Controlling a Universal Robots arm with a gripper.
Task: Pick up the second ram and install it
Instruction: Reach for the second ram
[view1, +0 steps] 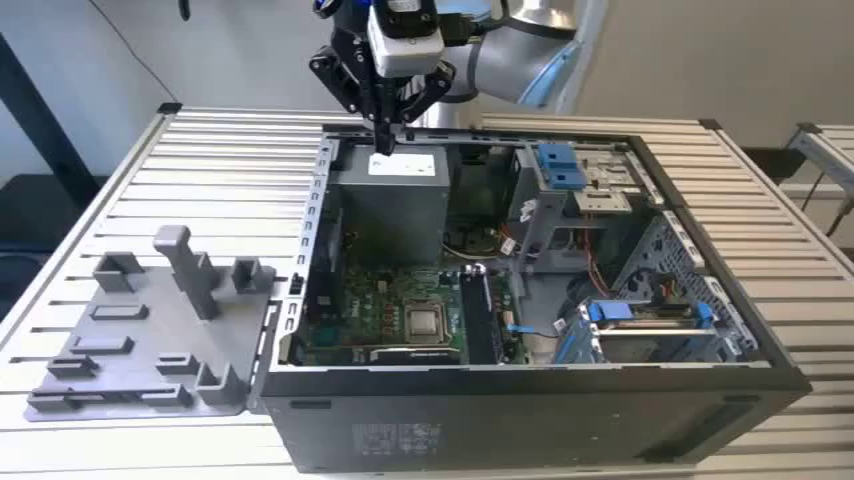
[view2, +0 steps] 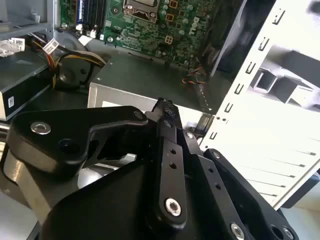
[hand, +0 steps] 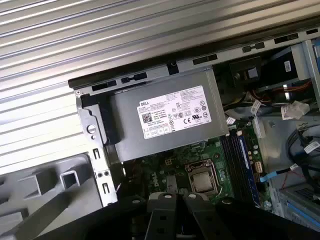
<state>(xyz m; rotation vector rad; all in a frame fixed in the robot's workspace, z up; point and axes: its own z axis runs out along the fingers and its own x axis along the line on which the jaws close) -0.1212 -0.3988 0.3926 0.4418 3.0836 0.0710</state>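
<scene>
My gripper (view1: 384, 140) hangs over the far end of the open computer case (view1: 534, 400), just above the grey power supply (view1: 400, 195). Its black fingers are shut with nothing between them, as both wrist views show (view2: 165, 106) (hand: 179, 198). A dark, bluish ram stick (view1: 475, 315) stands edge-on in the memory slots beside the processor socket (view1: 424, 322) on the green motherboard. In the first wrist view that ram stick (hand: 243, 160) is a slim strip next to the socket (hand: 202, 181). Whether this is the second ram I cannot tell.
A grey plastic tray (view1: 120, 350) with upright blocks lies on the slatted table at the exterior view's left of the case. Blue drive clips (view1: 561, 165) and a drive cage (view1: 641, 330) fill the case's other side. Loose cables (hand: 295, 107) run near the power supply (hand: 165, 117).
</scene>
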